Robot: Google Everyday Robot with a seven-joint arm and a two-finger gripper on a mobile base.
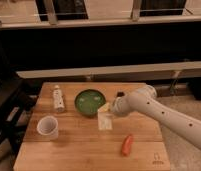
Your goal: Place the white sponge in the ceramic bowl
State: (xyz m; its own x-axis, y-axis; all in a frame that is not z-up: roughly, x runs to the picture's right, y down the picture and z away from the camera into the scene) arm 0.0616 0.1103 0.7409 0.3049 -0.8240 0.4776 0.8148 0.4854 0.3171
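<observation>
The white sponge (pixel 105 121) hangs upright from my gripper (pixel 108 108), its yellowish edge up at the fingers, well above the wooden table. The gripper is shut on the sponge's top. The green ceramic bowl (pixel 89 102) stands just left of the gripper, its right rim lower than the sponge's top corner. The bowl looks empty. My white arm (pixel 159 114) reaches in from the right.
A white cup (pixel 47 127) stands at the front left. A slim white bottle (pixel 57 98) lies left of the bowl. An orange carrot (pixel 127 144) lies front right. The wooden table (pixel 84 150) ends at a pale grey rail behind.
</observation>
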